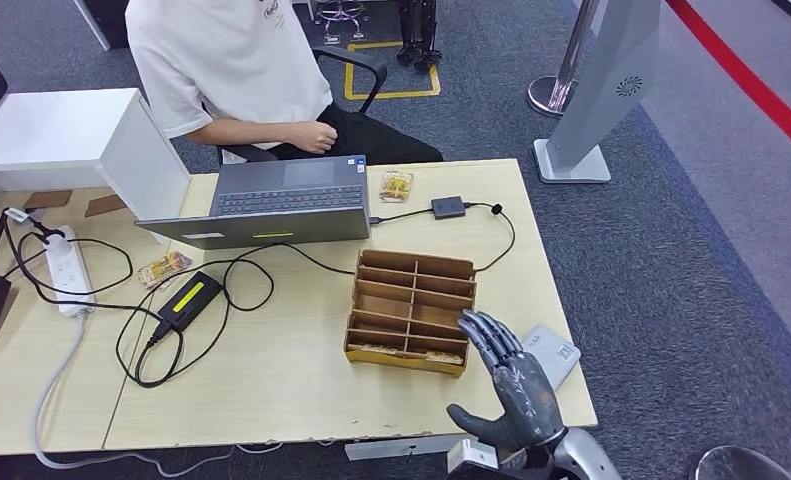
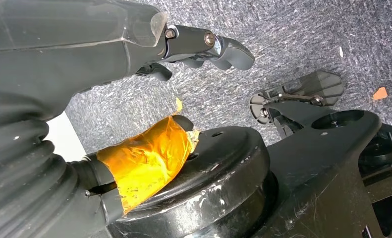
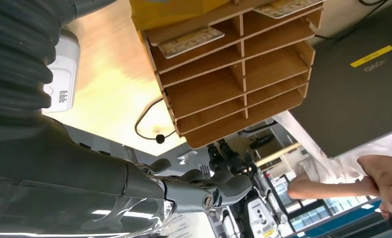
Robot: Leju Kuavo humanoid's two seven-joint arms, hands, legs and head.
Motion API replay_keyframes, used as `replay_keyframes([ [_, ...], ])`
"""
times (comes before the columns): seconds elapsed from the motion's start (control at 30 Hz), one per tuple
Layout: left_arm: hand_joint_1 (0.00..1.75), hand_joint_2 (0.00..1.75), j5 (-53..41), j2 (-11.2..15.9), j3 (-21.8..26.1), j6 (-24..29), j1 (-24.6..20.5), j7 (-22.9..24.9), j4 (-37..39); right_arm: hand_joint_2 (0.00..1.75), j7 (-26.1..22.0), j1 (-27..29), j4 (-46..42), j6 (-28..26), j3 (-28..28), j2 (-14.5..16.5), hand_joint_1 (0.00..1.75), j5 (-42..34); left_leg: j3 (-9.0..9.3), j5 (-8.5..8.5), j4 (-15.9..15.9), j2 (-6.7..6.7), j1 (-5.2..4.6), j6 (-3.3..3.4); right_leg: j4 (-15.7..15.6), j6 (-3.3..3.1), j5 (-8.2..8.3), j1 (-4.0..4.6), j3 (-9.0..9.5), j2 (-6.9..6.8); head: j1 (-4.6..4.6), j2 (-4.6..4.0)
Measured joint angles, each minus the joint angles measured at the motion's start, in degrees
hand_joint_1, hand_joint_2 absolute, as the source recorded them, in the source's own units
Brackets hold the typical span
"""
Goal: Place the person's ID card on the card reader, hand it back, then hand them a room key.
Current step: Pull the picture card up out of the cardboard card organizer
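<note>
My right hand (image 1: 511, 385) hovers with fingers spread and nothing in it, just above the table's near right corner. It is beside the wooden compartment box (image 1: 411, 310) and partly covers the white card reader (image 1: 556, 352). Patterned cards (image 1: 406, 350) lie in the box's nearest row. In the right wrist view the same fingers (image 3: 203, 191) reach past the box (image 3: 233, 64), its cards (image 3: 191, 42) and the reader (image 3: 62, 74). A small orange-patterned card (image 1: 396, 185) lies by the laptop, near the seated person (image 1: 231, 60). My left hand (image 2: 208, 47) hangs over the carpet, holding nothing.
An open laptop (image 1: 271, 200) stands at the table's far side in front of the person. A dark adapter (image 1: 448, 207) and its cable lie right of it. A power strip (image 1: 66, 265), a black power brick (image 1: 191, 300), loose cables and another patterned card (image 1: 164, 268) occupy the left.
</note>
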Motion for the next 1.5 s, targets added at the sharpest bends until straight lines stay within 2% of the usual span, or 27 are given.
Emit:
replay_keyframes([
  [0.73,0.0,1.75,-1.4,-0.2,0.0,-0.3,-0.5,0.8,0.0,1.75,0.4,-5.9,14.4,-5.2,4.3,7.5,0.0,-0.5,0.02,0.04,0.0,0.01,0.02,-0.04,0.0,-0.04,0.03,0.0,0.01,0.01,0.0,0.0],
  [1.3,0.0,1.75,-1.5,-0.3,0.0,-0.3,-0.8,1.4,0.0,1.75,-0.2,-7.3,17.3,-6.1,4.5,9.2,0.0,-1.5,0.02,0.05,0.0,0.01,0.02,-0.04,0.0,-0.04,0.03,0.0,0.01,0.01,0.01,-0.01],
  [1.5,0.0,1.75,-1.6,-0.4,-0.1,-0.4,-1.1,1.5,0.0,1.75,0.0,-8.3,18.9,-8.1,4.5,9.5,0.0,-1.1,0.02,0.05,0.0,0.0,0.02,-0.04,0.0,-0.04,0.03,0.0,0.01,0.01,0.01,-0.01],
])
